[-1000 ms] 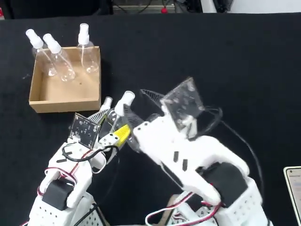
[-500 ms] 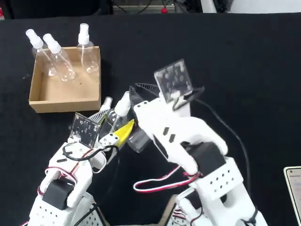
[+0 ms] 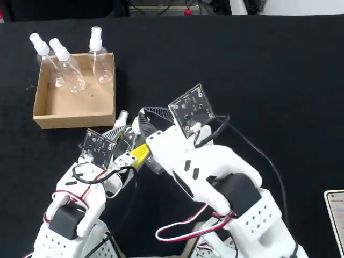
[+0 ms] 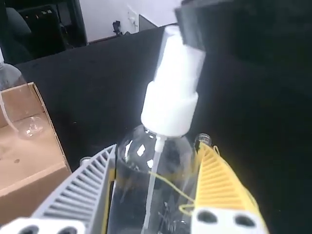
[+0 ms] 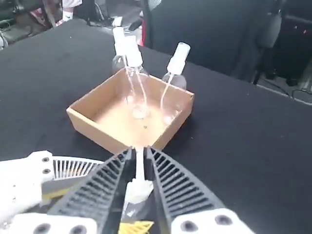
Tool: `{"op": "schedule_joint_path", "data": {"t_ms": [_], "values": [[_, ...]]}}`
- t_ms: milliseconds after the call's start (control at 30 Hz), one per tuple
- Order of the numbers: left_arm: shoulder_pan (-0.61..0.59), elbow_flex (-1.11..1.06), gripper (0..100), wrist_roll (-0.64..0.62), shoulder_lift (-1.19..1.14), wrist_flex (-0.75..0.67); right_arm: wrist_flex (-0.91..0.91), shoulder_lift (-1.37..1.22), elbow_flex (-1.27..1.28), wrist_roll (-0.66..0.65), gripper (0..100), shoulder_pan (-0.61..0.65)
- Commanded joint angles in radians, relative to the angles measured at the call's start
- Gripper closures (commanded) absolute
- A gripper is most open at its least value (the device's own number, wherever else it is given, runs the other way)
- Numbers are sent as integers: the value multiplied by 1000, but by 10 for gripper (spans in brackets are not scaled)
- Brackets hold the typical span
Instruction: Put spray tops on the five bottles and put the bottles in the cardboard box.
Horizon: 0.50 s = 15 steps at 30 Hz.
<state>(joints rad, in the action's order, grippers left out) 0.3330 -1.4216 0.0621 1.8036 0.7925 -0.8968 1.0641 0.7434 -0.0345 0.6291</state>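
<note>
From where I stand, the left gripper point(image 4: 157, 150) is clamped round the belly of a clear bottle point(image 4: 139, 158), one grey ribbed jaw and one yellow jaw pressing on either side. It holds the bottle upright just in front of the cardboard box point(image 3: 75, 119). The right gripper point(image 5: 139, 152) comes in from above with its black jaws shut at the head of a white spray top point(image 4: 171, 95). The top's collar sits at the bottle's neck, and its dip tube point(image 4: 152, 190) runs down inside the clear body. The top looks a little tilted against the bottle, and I cannot tell whether the collar has caught the thread. Three finished bottles point(image 3: 70, 67) lean at the far end of the box, so I judge this to be the fourth, with the capping step under way. To do it well, the right arm should bring the top square over the neck before pressing or turning, since a slanted collar would likely jam or cross-thread. The left grip needs to be firm so the bottle does not spin or slip between the jaws. Another white top point(image 3: 122, 115) shows just beside the left gripper, between it and the box, and a careless swing could knock it over.
</note>
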Motion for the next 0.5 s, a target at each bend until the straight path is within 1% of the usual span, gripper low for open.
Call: {"op": "schedule_joint_path", "data": {"t_ms": [0, 133, 233, 367, 467], "values": [[5, 18, 969, -11, 14, -23, -23, 65, -79, -58, 973, -74], [-1, 24, 969, -9, 14, -23, -110, 125, -217, -66, 973, -161], [-58, 44, 970, -12, 14, -41, -155, 133, -239, -68, 973, -235], [-249, 102, 970, -15, 14, -104, -133, 122, -116, -69, 973, -331], [-404, 120, 968, -77, 9, -178, -28, 124, 74, -69, 973, -356]]}}
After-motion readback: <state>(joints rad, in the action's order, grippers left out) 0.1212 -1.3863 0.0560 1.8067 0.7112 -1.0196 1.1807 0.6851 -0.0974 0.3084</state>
